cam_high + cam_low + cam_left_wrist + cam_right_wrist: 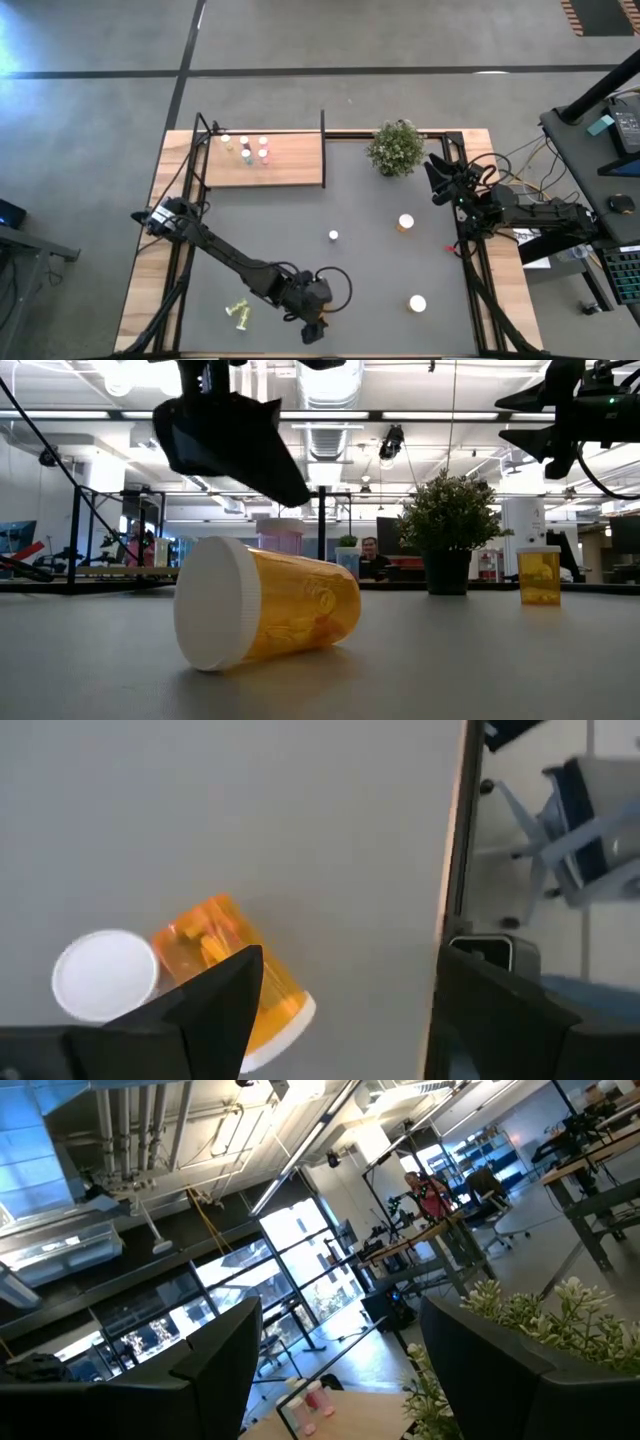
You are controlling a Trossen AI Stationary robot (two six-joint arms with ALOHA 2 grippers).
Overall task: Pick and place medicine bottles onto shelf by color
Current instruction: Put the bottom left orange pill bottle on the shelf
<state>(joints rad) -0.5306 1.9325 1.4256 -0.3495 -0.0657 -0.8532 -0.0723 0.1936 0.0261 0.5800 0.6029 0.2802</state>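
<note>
The left gripper [312, 325] is positioned at the table's [300, 230] near edge, its fingers held apart above an orange bottle [268, 613] lying on its side (white cap facing the low camera); nothing is clamped. A second white-capped bottle [104, 974] stands just beside it in the left wrist view. The shelf [265, 160] is located at the table's far left corner, with small pink and yellow-green bottles [248, 148] grouped on it. Three further bottles [405, 222] are spread over the right half. The right gripper [436, 178] is raised near the potted plant [396, 147], fingers apart and empty.
</note>
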